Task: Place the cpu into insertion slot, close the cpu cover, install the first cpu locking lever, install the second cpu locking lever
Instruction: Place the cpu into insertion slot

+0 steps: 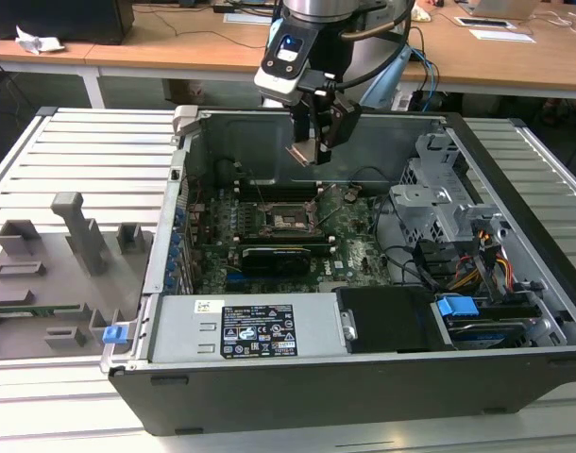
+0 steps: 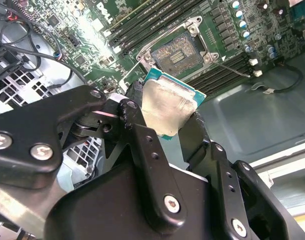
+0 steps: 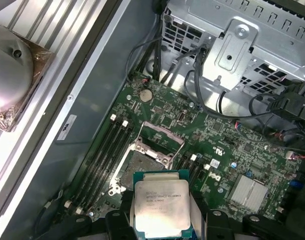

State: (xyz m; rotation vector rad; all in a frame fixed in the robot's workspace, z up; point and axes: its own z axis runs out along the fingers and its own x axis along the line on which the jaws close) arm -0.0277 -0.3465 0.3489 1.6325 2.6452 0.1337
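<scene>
Black fingers clamped on silver-topped square cpu | cpu aloft at 12 o'clock of dark square insertion slot, exterior view | judgement: level chip, align corners, lower gently.

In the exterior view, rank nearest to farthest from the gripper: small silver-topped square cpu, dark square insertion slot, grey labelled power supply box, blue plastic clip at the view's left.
1. cpu, in the gripper.
2. insertion slot, on the board below.
3. power supply box, at the case front.
4. blue plastic clip, by the case's front corner.
</scene>
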